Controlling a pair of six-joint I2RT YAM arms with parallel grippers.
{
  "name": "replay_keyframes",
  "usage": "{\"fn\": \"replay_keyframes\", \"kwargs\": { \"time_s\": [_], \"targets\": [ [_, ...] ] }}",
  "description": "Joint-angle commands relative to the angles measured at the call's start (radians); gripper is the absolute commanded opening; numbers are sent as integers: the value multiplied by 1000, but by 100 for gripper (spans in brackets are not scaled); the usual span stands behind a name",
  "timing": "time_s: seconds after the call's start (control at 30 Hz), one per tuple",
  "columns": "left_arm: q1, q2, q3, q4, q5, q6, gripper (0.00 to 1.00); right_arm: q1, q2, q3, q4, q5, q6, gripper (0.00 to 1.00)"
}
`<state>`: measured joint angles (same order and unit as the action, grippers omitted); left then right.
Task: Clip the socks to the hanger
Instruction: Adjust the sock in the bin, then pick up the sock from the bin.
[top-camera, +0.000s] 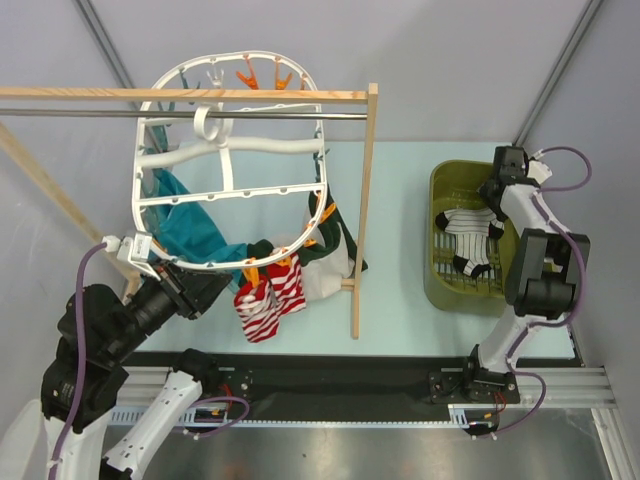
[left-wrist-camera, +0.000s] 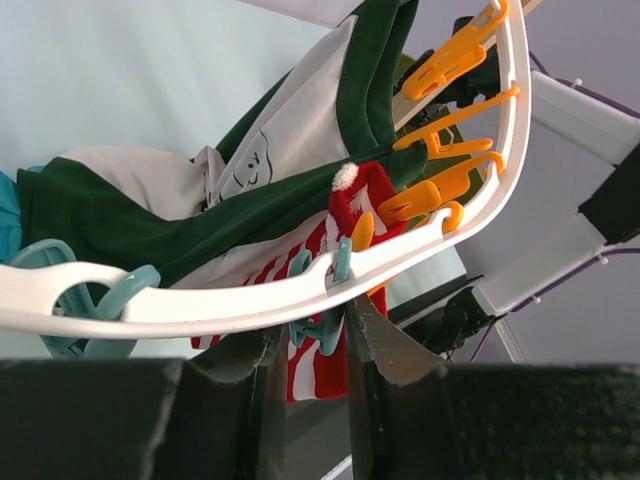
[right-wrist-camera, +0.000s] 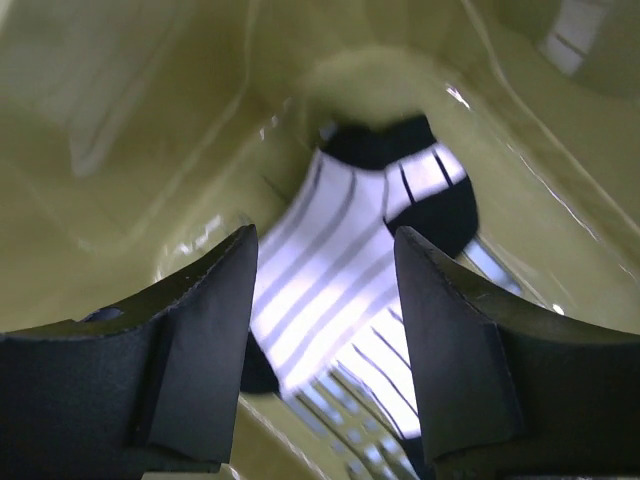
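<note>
Right pincer (right-wrist-camera: 322, 248): jaws apart, pointing down into the basket (top-camera: 436, 235), hovering over a sock (right-wrist-camera: 335, 300) with nothing between them.
Left pincer (left-wrist-camera: 312, 345): drawn narrow about a teal clip (left-wrist-camera: 322, 298) under the hanger's rim (left-wrist-camera: 190, 302). I judged it a grip on that clip, though the contact itself was hard to see.
Sock to fetch: white with thin black stripes and black ends, lying crumpled on the basket floor about midway along. The basket stood by the table's right edge.
Socks done: red-and-white socks (top-camera: 266, 305) hung from the hanger's near rim, beside orange clips (left-wrist-camera: 440, 190) and a green-and-white garment (left-wrist-camera: 150, 215).
Hanger (top-camera: 228, 160): hooked on the rod of the wooden rack (top-camera: 362, 210) over the table's left half, well apart from the basket.
Handling, my judgement: light, soft and limp knit. It would fold and dangle once lifted, not slippery and not fragile. It could stretch if tugged.
Where to hold, my judgement: pinch one layer of striped cloth close to the open end, leaving a free edge for a clip to bite. I could not tell which end was the cuff.
Risk: the slatted basket floor lay just under the cloth, so going too deep might catch a slat. A thin pinch might slip.
</note>
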<state>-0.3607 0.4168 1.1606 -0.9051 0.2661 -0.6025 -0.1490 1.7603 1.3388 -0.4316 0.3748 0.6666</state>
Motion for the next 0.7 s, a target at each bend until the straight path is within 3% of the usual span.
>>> {"fn": "replay_keyframes", "kwargs": {
  "time_s": [0.0, 0.3, 0.6, 0.63, 0.67],
  "targets": [
    [-3, -1, -7, 67, 39, -17, 0, -8, 85, 85, -9, 79, 99, 61],
    [-3, -1, -10, 69, 47, -19, 0, 9, 232, 108, -10, 136, 113, 57],
    [-4, -6, -7, 55, 39, -20, 0, 57, 180, 115, -7, 225, 38, 27],
    [-4, -6, -4, 54, 38, -19, 0, 63, 167, 117, -4, 234, -4, 22],
    [-4, -7, -4, 52, 35, -20, 0, 68, 154, 117, -2, 249, -24, 10]
  ]
}}
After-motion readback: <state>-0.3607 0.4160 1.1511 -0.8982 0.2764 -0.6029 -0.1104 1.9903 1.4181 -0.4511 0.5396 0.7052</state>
